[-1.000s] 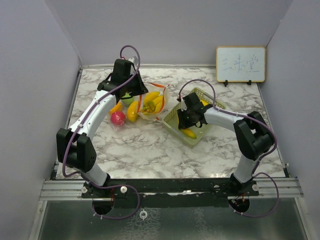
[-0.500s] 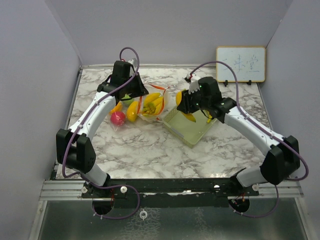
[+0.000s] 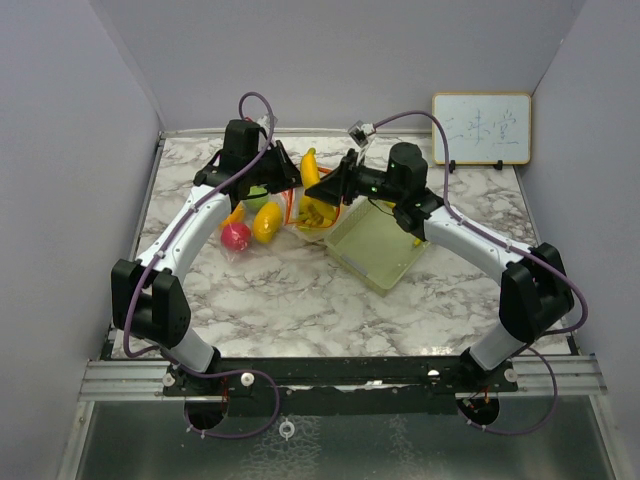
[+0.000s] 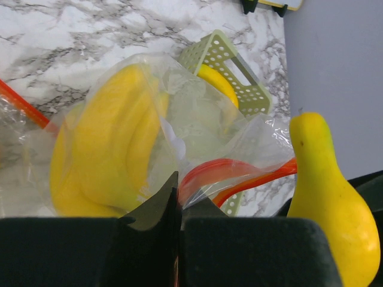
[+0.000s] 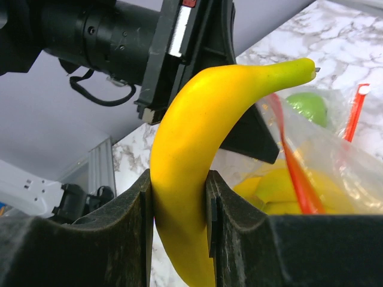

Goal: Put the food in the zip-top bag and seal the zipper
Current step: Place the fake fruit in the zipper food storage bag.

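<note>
Soft, even light; crisp overhead, blurred up close.
The overhead view was bright, with only faint shadows on the counter (image 3: 290,290). In the wrist views the dark foreground was out of focus; the banana (image 5: 185,149) showed soft glare and the bag (image 4: 197,119) pale reflections.

Overhead rear view; two close wrist views, common bag (image 4: 197,122).
</note>
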